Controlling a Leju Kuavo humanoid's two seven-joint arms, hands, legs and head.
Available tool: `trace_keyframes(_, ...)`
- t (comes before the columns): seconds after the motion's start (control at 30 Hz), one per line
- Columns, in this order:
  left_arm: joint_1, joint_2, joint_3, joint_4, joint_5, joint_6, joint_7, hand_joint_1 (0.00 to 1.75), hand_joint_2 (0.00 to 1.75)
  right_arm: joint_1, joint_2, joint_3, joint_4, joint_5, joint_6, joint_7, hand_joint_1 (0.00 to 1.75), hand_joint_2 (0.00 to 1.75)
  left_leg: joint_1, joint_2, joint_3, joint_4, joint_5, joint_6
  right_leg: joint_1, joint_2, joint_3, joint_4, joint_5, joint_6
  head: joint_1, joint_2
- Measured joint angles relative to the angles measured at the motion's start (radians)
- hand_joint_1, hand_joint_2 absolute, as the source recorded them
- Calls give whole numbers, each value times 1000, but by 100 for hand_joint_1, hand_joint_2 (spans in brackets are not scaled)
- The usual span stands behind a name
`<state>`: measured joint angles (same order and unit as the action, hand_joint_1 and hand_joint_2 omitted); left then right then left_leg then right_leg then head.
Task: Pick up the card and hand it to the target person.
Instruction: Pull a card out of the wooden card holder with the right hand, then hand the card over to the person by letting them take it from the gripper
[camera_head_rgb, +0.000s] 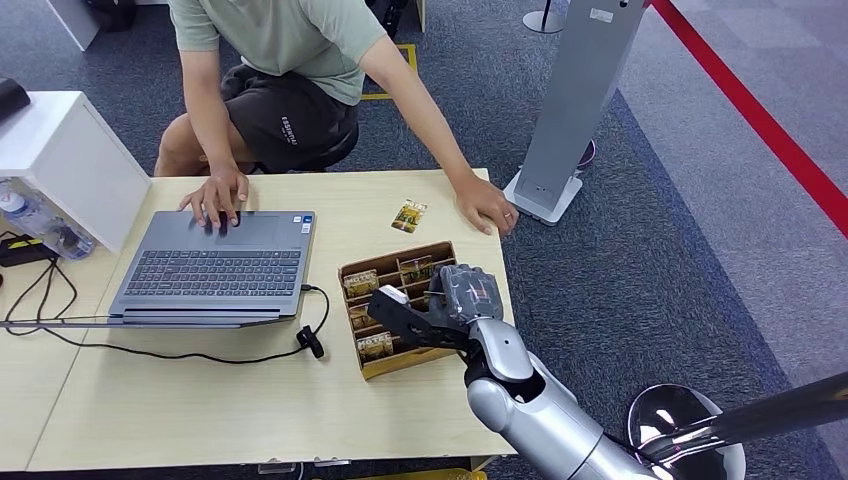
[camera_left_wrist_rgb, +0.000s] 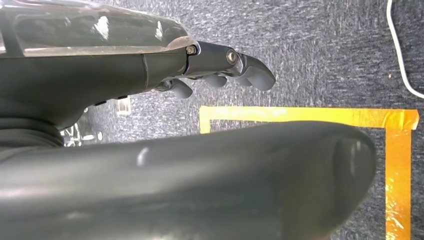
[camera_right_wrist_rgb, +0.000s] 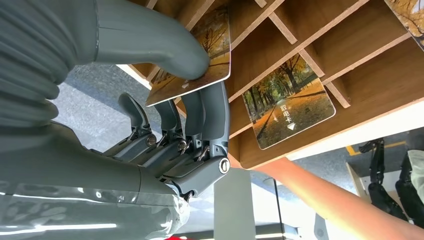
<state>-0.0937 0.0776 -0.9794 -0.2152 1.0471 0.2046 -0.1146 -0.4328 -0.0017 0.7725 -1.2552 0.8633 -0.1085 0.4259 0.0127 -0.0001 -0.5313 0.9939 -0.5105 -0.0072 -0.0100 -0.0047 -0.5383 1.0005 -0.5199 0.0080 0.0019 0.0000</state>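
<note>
Right hand (camera_head_rgb: 462, 297) pinches a card (camera_right_wrist_rgb: 200, 55) at the wooden card rack (camera_head_rgb: 395, 352). Rack slots hold more autumn-print cards (camera_right_wrist_rgb: 289, 112). Left hand (camera_left_wrist_rgb: 220, 67) hangs empty, fingers slightly curled and apart.

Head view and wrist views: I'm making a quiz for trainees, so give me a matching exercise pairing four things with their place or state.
Things:
1. right hand
2. left hand
3. loose card
4. laptop

Places or states:
A. lies flat on the table, between the person's hands
B. hangs over grey carpet near yellow tape, holding nothing
C. open, with a person's hand on it
D. pinches a card at the wooden rack

Pairs: 1-D, 2-B, 3-A, 4-C
</note>
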Motion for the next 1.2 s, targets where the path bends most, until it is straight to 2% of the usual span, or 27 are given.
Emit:
trace_keyframes(0.43,0,0,-16,0,-5,-23,-9,0,0,4,-19,-3,-90,30,-2,10,143,175,0,0,0,0,0,0,0,0,0,0,0,0,0,0)
trace_keyframes(0.73,-3,0,-42,0,-37,-43,-26,0,0,-141,-27,-15,-137,-23,18,-47,143,175,0,0,0,0,1,0,0,0,0,0,1,0,0,0)
trace_keyframes(0.97,-25,0,-66,0,-52,-55,-9,0,0,-302,-14,-13,-5,-67,4,-103,143,175,0,0,-1,0,1,0,0,0,0,0,1,0,1,0)
trace_keyframes(1.2,-37,0,-74,0,-51,-53,-7,0,0,-450,60,-3,230,-71,-42,-176,143,175,0,0,-1,0,1,0,0,0,0,1,1,0,0,0)
